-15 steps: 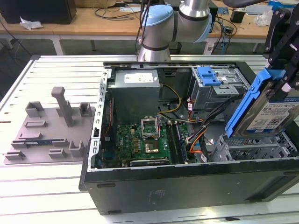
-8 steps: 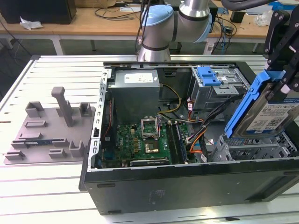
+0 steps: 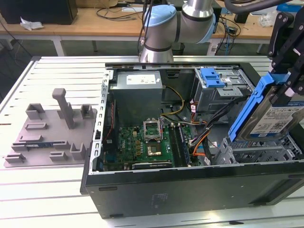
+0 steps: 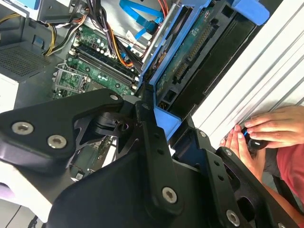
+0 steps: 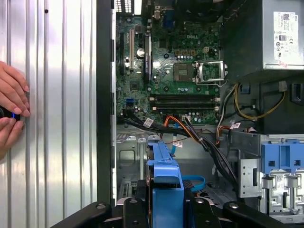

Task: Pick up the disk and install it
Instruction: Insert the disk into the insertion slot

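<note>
My black end effector (image 3: 288, 88) pinches the disk (image 3: 271, 121), a flat silver slab edged in blue plastic, tilted above the open black computer case (image 3: 190, 192). The case lies on a ribbed aluminium tabletop (image 3: 47, 194), and wooden desks (image 3: 95, 23) stand behind.

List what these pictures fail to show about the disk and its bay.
1. Exterior view: the right edge cuts off the disk and the end effector.
2. Exterior view: the drive cage interior beneath the disk is hidden by the disk.
3. Second wrist view: the object in the person's hand is mostly covered by that hand.
</note>
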Available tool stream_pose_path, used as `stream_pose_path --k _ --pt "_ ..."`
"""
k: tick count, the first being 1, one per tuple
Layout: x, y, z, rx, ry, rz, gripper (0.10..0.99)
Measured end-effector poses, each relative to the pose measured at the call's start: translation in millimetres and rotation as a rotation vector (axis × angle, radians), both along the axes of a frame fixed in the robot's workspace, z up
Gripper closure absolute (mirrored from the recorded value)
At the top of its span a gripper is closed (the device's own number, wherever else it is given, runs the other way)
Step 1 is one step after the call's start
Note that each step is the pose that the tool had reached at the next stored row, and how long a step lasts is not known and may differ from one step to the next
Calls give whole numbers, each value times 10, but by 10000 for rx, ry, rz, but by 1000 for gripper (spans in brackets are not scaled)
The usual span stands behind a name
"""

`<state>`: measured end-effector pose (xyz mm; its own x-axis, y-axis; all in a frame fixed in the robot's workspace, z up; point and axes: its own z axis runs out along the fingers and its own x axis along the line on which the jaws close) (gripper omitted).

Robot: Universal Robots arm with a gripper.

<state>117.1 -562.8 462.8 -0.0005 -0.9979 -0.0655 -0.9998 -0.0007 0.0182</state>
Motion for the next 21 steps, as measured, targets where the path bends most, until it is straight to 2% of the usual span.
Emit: stream_pose_path --k 12,21 --pt "6 -24 -23 -1 1 1 718" --pt "19 -18 -56 0 2 1 718"
